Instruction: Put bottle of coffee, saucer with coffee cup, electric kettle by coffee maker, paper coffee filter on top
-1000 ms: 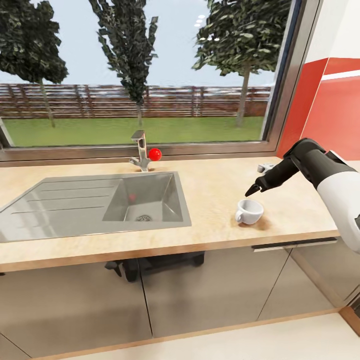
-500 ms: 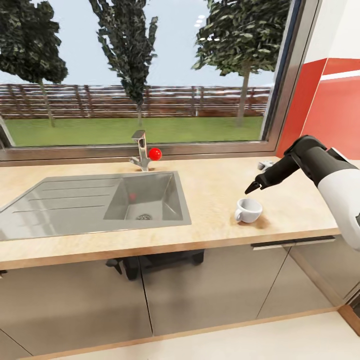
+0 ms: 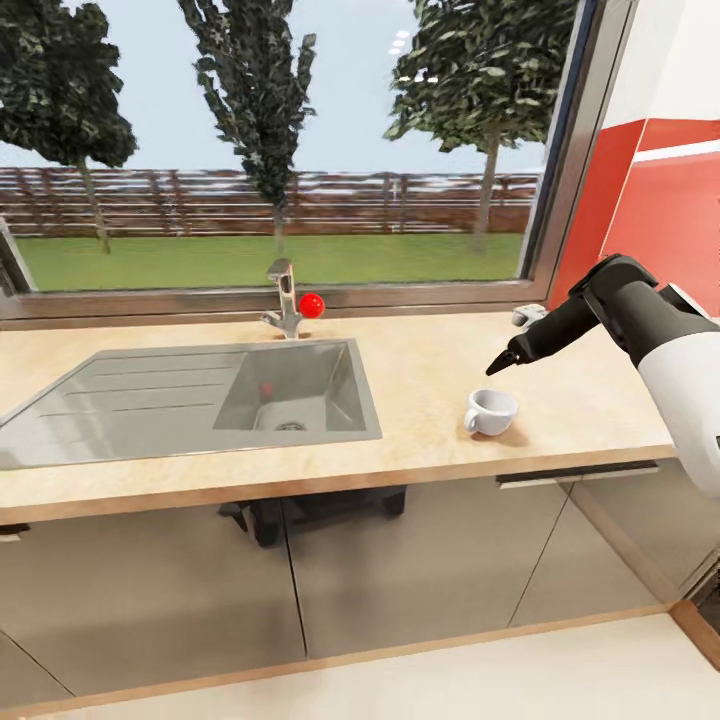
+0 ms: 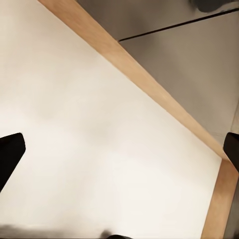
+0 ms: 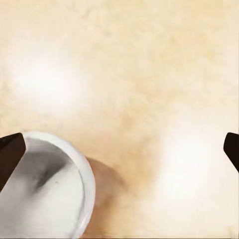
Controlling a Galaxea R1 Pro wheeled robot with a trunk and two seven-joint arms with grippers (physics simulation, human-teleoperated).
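Note:
A small white coffee cup (image 3: 490,410) stands upright on the kitchen countertop (image 3: 430,375), to the right of the sink. My right gripper (image 3: 497,365) hovers just above and behind the cup, apart from it. In the right wrist view the right gripper (image 5: 119,149) is open, its dark fingertips (image 5: 10,152) spread wide, with the coffee cup (image 5: 47,194) beside one of them and bare worktop between. My left gripper (image 4: 119,154) is open over pale floor with nothing between its fingers.
A steel sink (image 3: 200,400) with a drainboard fills the counter's left part, and a faucet (image 3: 283,305) with a red knob stands behind it. A small grey object (image 3: 527,316) lies by the window sill. Grey cabinet fronts (image 4: 189,74) run below, and a red wall (image 3: 670,230) stands at right.
The whole picture has shifted slightly, so the camera moved. The right gripper keeps its place just above the cup, which has not moved on the counter.

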